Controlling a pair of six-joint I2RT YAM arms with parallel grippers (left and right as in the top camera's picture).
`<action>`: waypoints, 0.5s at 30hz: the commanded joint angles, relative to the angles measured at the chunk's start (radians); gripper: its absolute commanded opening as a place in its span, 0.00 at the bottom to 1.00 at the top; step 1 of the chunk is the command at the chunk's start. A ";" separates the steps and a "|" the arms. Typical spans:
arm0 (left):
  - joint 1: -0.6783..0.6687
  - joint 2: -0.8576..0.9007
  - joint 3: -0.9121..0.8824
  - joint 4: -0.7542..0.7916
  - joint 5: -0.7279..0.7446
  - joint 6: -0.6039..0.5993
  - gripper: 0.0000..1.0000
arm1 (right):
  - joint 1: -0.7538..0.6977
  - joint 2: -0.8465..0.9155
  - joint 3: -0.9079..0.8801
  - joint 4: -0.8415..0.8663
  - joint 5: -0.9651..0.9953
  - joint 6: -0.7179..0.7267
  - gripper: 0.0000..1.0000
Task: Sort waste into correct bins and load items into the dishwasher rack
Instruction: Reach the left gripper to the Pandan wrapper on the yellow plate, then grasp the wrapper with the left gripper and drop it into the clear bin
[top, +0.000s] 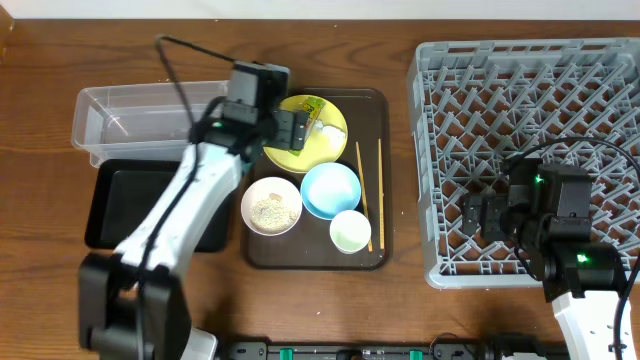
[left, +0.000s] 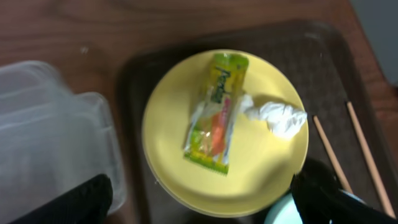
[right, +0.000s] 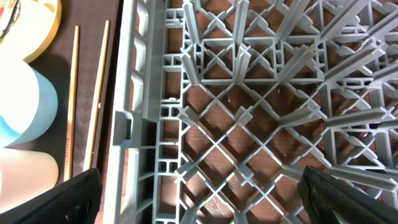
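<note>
1. Snack wrapper (left: 217, 115): oblong, glossy film, yellow-green with orange print. It is laid flat near the centre of the yellow plate (left: 168, 127). The print is blurred and cannot be read.
2. A white crumpled wad (left: 278, 118) is seen on the same plate, touching the wrapper's right edge. Its material cannot be told.
3. Plate: round, smooth, plain yellow. It is set at the back of the brown serving tray (top: 365, 110). In the overhead view it is partly covered by the left arm.
4. Left fingers (left: 68, 205): spread wide, nothing held. They are hung over the plate's near edge, and only blurred dark tips are seen.
5. White bowl (top: 247, 205): round, with rice-like crumbs (top: 268, 210) inside. The light blue bowl (top: 330, 190) is just beside it. The small white cup (top: 350, 231) is near the tray's front edge.
6. Chopsticks (top: 368, 195): two thin wooden sticks, laid parallel along the tray's right side.
7. Clear tub (top: 150, 120): rectangular, translucent plastic, placed left of the tray on the wooden counter (top: 40, 60). The black tray (top: 120, 205) is shallow and matte. It is set just beside the tub on the robot's side and is partly hidden by the left arm.
8. Dishwasher rack (top: 530, 90): grey plastic lattice with upright pegs. Its right side is cut off by the frame.
9. Right fingers (right: 62, 199): spread wide, nothing held, positioned over the rack's left part. Only the dark tips are seen, at the frame corners.
</note>
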 joint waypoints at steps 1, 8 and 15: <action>-0.019 0.076 0.014 0.041 -0.013 0.010 0.94 | 0.010 -0.003 0.023 0.000 -0.008 0.010 0.99; -0.023 0.227 0.014 0.126 -0.012 0.009 0.91 | 0.010 -0.003 0.023 -0.009 -0.008 0.010 0.99; -0.026 0.322 0.014 0.169 -0.009 0.001 0.87 | 0.010 -0.003 0.023 -0.013 -0.008 0.010 0.99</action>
